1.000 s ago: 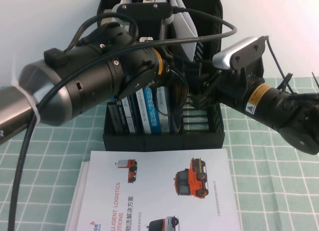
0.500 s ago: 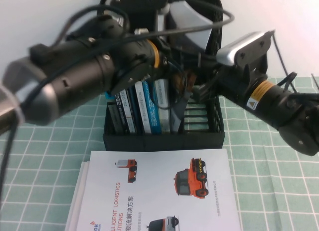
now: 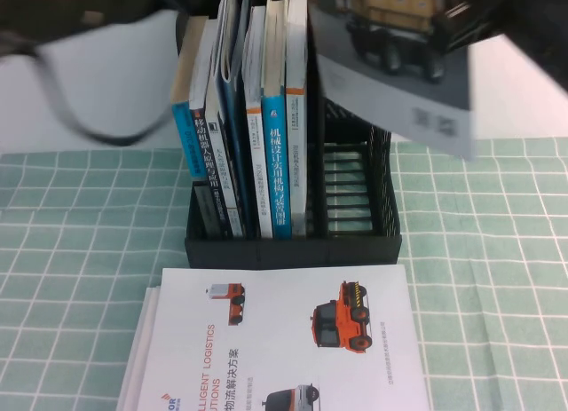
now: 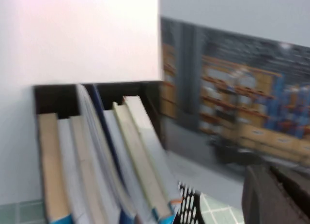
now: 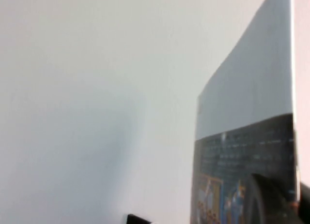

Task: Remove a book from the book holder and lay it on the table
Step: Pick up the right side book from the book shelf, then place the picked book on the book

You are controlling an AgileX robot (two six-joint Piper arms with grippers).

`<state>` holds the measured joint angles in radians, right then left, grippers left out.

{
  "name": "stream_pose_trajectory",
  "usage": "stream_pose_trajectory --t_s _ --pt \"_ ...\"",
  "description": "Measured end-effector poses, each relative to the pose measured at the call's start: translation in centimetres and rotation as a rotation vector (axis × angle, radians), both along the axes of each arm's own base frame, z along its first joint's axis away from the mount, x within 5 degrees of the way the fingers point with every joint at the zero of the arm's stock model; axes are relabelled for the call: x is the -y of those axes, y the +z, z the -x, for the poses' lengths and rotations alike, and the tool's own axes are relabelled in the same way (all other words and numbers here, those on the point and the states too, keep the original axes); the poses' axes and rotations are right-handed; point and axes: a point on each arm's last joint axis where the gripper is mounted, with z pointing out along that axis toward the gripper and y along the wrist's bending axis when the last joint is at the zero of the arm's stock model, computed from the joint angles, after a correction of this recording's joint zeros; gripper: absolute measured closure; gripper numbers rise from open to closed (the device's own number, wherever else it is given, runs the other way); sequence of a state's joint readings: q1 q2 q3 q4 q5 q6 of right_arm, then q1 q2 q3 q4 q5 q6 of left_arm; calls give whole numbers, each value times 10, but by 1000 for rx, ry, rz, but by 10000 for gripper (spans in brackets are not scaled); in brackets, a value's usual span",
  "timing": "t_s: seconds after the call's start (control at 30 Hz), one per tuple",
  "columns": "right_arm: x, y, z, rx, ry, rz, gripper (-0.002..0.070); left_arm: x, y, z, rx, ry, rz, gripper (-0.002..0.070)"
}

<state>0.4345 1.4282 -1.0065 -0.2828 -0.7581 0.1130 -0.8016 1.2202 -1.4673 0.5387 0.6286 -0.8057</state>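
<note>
The book (image 3: 399, 65), a thin floppy brochure with a warehouse photo and a grey lower part, hangs in the air above the right side of the book holder (image 3: 355, 216), clear of its slots. My right gripper (image 5: 290, 204) is shut on the book's edge (image 5: 252, 137), one finger in front and one behind. My left gripper (image 4: 281, 190) is up beside the book (image 4: 232, 108), above the holder; its grip cannot be made out. In the high view only dark blurs of the arms show along the top edge.
Several upright blue-spined books (image 3: 275, 136) fill the holder's left slots; its right slot (image 3: 346, 189) is empty. A white brochure picturing orange vehicles (image 3: 284, 340) lies on the green checked table (image 3: 479, 278) in front of the holder.
Both arms have risen out of the high view, the right one lifting the book up and right, out of the holder. The books in the holder are now uncovered.
</note>
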Motion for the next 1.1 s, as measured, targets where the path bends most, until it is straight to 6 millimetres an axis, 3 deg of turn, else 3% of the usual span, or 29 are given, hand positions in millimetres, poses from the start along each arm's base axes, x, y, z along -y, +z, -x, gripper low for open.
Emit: stream_pose_trajectory --t_s 0.1,0.3,0.47,0.6,0.7,0.9,1.1 --pt "8 23 24 43 -11 103 659 -26 14 25 4 12 -17 678" --pt "26 62 78 109 12 303 659 -72 22 65 -37 25 -101 678" --pt "21 80 111 113 249 294 659 -96 11 91 1 2 -83 678" --pt "8 73 130 72 519 358 659 -99 -21 100 63 -51 -50 678" --pt "1 58 131 -28 621 429 659 -96 -45 105 138 -115 1 678" --pt "-27 29 121 -142 736 520 659 -85 -92 109 222 -233 100 678" --pt "-73 -10 101 -145 727 630 659 -78 -110 111 244 -292 182 678"
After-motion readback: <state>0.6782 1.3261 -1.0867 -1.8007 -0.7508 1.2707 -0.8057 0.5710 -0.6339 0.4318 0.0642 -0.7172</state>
